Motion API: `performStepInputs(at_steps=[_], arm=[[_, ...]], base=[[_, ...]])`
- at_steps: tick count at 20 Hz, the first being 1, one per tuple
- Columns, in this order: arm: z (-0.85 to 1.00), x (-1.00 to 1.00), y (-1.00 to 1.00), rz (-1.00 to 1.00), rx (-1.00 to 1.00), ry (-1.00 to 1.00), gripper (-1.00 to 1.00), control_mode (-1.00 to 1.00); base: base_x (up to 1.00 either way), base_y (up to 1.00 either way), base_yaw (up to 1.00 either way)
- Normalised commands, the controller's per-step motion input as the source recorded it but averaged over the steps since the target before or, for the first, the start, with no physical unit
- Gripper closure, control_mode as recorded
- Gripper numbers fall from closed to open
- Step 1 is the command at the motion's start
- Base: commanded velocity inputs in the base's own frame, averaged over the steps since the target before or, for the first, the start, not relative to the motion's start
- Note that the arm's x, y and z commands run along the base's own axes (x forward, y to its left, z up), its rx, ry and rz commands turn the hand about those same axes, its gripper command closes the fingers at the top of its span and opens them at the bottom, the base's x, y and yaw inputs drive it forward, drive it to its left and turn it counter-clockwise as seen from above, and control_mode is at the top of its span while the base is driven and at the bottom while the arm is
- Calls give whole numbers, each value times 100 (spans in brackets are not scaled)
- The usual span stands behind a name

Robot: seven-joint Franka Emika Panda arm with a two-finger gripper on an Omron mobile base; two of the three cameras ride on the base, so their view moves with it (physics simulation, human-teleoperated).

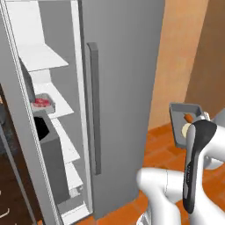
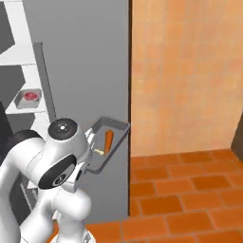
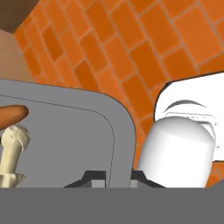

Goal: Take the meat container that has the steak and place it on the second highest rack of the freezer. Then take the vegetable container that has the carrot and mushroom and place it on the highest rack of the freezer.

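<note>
Simulated kitchen, orange tile floor (image 2: 190, 190) and orange wall (image 2: 185, 71): the freezer (image 1: 123, 66) stands w/ its compartment open on the left, white shelves stacked inside, long bar handle (image 1: 93, 110) on the grey front.

Meat container (image 1: 43, 104) sits on a white shelf inside, one level below the highest rack (image 1: 41, 57), w/ the steak (image 1: 41, 102) lying red in it. Right base view shows that tray on its shelf too. By these pics the first half of the job looks done.

Second half underway. The hand (image 3: 111, 177) is clamped shut on the rim of the vegetable container (image 2: 111, 142), its two dark tips pinching the tray's near wall in the hand view. Tray is off any counter, held in the air beside the arm, out in front of the freezer's closed grey front and well apart from the open compartment. It hangs tilted, its inside in plain view. Carrot (image 2: 108, 140) shows orange inside; mushroom (image 3: 13, 146) shows cream, just beside it.

Left to do, as I judge it: swing the tray over to the open side, level it, slide it onto the highest rack, which looks bare, then let go. Tilt is the risk; the veg could slide out.
</note>
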Motion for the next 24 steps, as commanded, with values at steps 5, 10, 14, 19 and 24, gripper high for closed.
performStepInputs(at_steps=[5, 10, 14, 19, 24], arm=[[0, 0, 0, 0, 0, 0, 100, 100], [0, 0, 0, 0, 0, 0, 100, 100], [0, 0, 0, 0, 0, 0, 100, 100], [0, 0, 0, 0, 0, 0, 100, 100], [0, 0, 0, 0, 0, 0, 100, 100]], base=[[2, -40, 93], [1, -12, 93], [15, 2, 83], [38, -13, 32], [67, -1, 11]])
